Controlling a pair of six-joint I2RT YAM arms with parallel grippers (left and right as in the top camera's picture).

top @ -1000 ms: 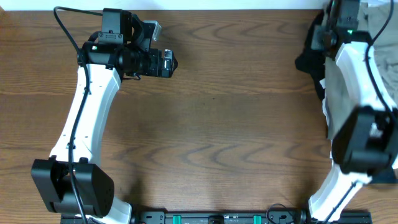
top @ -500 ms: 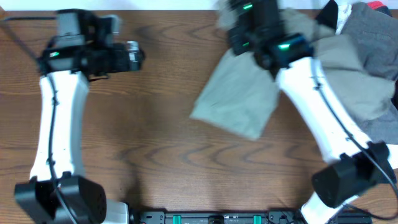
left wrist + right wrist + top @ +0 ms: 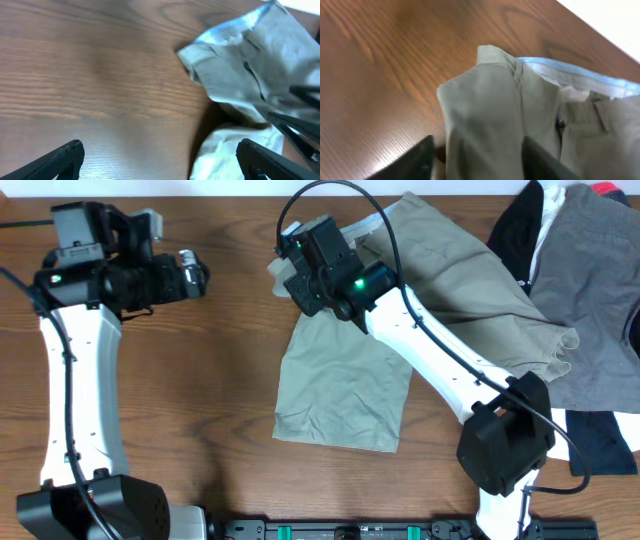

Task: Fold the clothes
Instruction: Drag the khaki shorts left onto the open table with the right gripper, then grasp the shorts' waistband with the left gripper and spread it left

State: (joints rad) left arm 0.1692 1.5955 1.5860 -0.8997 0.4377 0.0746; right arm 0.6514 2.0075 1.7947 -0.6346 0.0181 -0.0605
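Note:
The clothes, light khaki-green shorts, lie rumpled across the middle of the table, waistband toward the back left and one leg spread toward the front. My right gripper hovers at the waistband corner. In the right wrist view its jaws stand apart around a raised fold of the shorts, with a dark gap beside the left finger. My left gripper is at the back left, open, over bare wood. The shorts' edge shows to its right in the left wrist view.
A heap of other garments sits at the right edge: grey cloth, black cloth and a white strip. The table's back edge runs close behind both grippers.
My right arm swung from the heap at the far right to the back middle, dragging the shorts out onto the table, and its jaws parted. My left arm shifted left.

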